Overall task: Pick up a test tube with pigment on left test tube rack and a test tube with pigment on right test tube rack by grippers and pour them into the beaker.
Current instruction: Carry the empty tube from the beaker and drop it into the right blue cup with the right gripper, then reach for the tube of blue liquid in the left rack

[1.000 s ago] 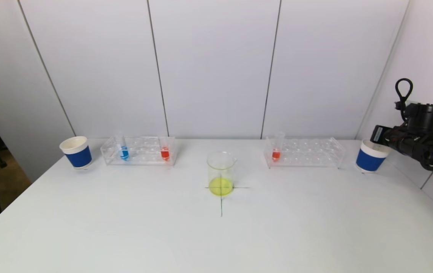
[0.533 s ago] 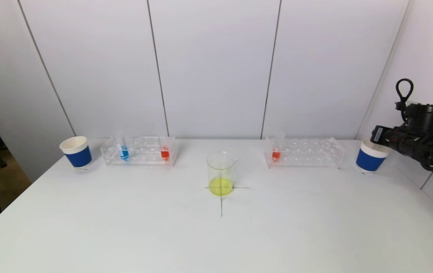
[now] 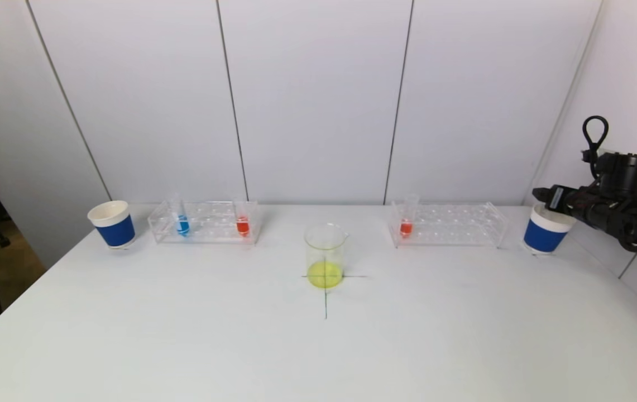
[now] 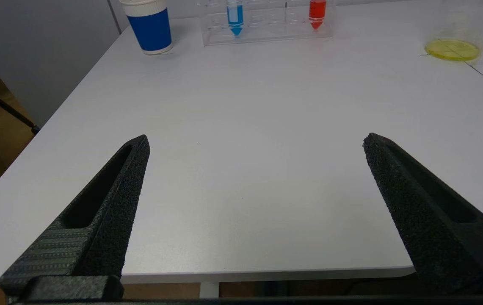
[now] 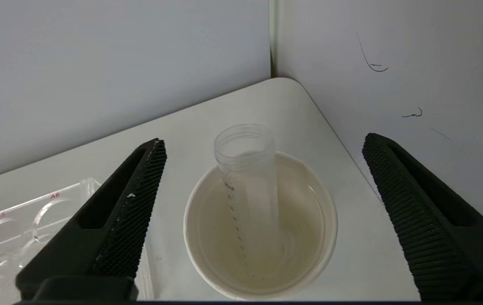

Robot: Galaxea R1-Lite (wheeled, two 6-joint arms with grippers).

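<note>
Above the right-hand paper cup [image 3: 545, 229], seen from the head, the right gripper [image 3: 544, 195] hovers at the table's far corner; a beaker [image 3: 325, 254] with yellow liquid stands on a cross mark between the left rack [image 3: 204, 221], holding a blue tube [image 3: 182, 219] and a red tube [image 3: 242, 220], and the right rack [image 3: 448, 224], holding one red tube [image 3: 406, 219]

From the left wrist, the left gripper [image 4: 256, 142] waits with jaws wide apart near the table's front edge, well short of its rack

From the right wrist, the jaws stand wide apart over an empty tube [image 5: 248, 186] leaning inside the cup, apparently a discard spot for spent tubes, keeping the rack for full ones
</note>
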